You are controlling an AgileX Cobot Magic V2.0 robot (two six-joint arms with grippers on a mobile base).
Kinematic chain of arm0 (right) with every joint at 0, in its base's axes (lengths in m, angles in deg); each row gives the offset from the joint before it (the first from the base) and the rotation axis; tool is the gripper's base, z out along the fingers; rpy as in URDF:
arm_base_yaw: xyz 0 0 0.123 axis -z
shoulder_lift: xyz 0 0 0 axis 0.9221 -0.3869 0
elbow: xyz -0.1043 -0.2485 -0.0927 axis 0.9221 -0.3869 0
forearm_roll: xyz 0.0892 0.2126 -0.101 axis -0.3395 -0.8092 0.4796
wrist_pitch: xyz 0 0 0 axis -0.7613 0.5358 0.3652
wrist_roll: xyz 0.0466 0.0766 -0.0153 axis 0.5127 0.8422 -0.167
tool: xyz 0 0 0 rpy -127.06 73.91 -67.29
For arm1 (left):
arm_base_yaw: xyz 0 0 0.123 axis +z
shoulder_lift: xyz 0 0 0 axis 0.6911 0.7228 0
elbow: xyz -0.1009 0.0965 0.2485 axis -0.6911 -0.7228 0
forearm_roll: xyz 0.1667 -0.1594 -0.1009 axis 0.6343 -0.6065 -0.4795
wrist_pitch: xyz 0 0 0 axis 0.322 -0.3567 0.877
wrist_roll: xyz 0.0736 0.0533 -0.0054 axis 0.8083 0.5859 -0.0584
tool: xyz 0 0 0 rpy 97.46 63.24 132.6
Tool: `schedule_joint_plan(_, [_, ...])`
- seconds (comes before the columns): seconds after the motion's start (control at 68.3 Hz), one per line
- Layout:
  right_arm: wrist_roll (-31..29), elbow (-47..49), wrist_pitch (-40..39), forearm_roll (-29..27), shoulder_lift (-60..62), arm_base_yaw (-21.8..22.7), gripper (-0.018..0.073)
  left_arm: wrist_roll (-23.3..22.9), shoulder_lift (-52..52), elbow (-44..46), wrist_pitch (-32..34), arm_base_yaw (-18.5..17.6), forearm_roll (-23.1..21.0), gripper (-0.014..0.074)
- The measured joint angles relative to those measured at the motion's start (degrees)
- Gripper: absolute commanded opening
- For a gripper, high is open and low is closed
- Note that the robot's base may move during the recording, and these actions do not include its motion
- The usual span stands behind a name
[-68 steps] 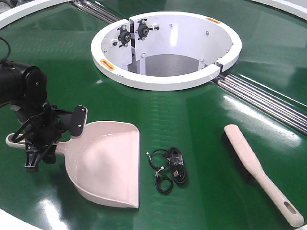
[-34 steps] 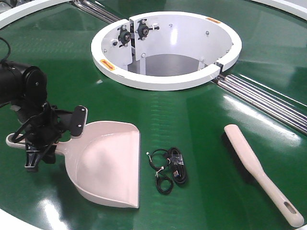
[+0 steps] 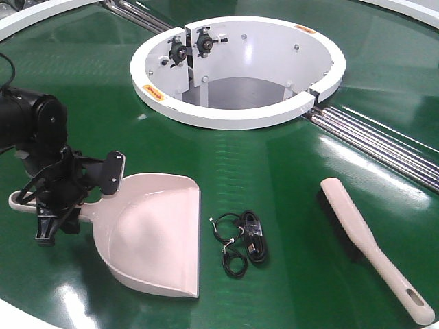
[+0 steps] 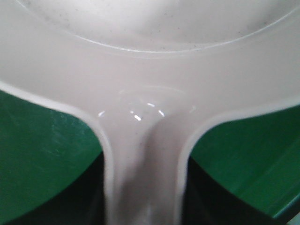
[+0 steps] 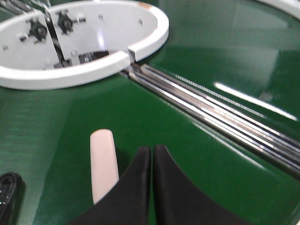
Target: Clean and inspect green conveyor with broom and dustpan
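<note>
We see the wide pale pinkish-beige plastic dustpan (image 3: pixel 154 240) lying flat on the glossy dark green conveyor (image 3: pixel 274 164) at the lower left of the front view. Its open mouth faces the lower right and its straight handle points towards the left edge. The black left gripper (image 3: pixel 72 199) sits over that handle. In the left wrist view, dark jaws press against both sides of the handle just behind the scoop, so they are closed on it.

At the lower right, the long narrow pinkish-beige plastic broom (image 3: pixel 363 247) lies on the belt with its dark bristles down and its slotted handle end towards the bottom right corner. Between it and the dustpan rests a small coiled black cable (image 3: pixel 240 241), apart from both.

In the right wrist view the black right gripper (image 5: pixel 152 152) hangs at the bottom centre with its jaws closed together on nothing, well above the belt and away from the broom.

The white ring-shaped opening (image 3: pixel 236 72) fills the upper middle, and bright steel rollers (image 3: pixel 377 144) run from its right side towards the right edge.
</note>
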Motion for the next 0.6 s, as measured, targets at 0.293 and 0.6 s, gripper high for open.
schedule_joint_plan(0.293, [-0.4,1.3,5.2,-0.5,-5.4,-2.7,0.0227,0.0,0.0,0.0,0.0,0.0,0.0,-0.0008])
schedule_joint_plan(0.6, [-0.7,8.9,15.5,1.5,-13.7,-11.1,0.0578,0.0,0.0,0.0,0.0,0.0,0.0,-0.0008])
